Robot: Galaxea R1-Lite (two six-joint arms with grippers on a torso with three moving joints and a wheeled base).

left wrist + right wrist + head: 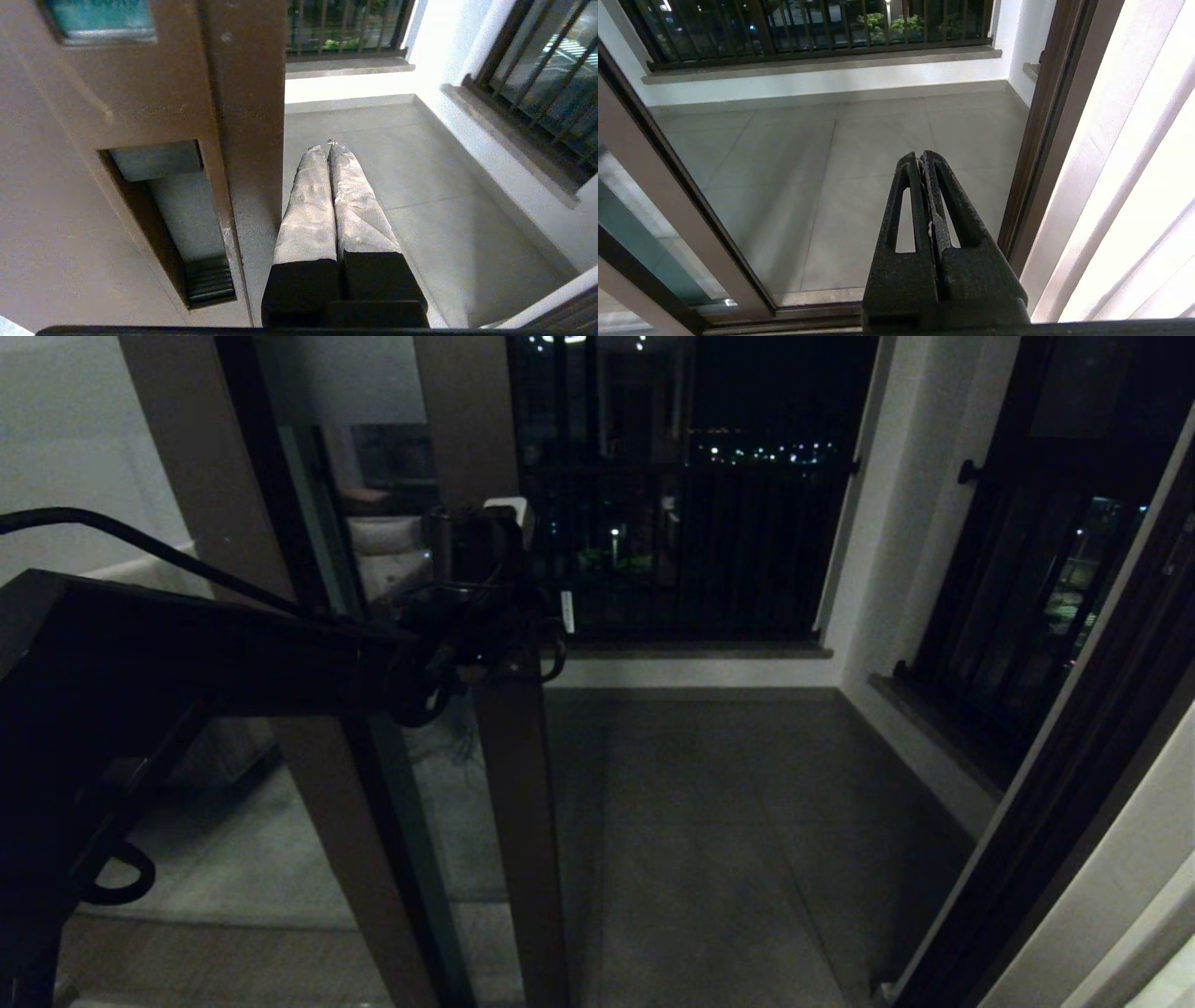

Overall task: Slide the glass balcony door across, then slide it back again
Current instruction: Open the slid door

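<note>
Door standing slid aside — doorway open to the balcony.
Left gripper [327, 149], fingers pressed together and holding nothing, is sitting beside the glass balcony door [247, 93] edge stile — return slide apparently pending.

black arm [187, 653], looped cable [112, 537], tapered jaws

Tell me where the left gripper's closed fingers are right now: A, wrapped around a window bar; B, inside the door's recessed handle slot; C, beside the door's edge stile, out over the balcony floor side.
C: in the left wrist view the shut left gripper lies alongside the glass balcony door, with the slot handle empty.
</note>
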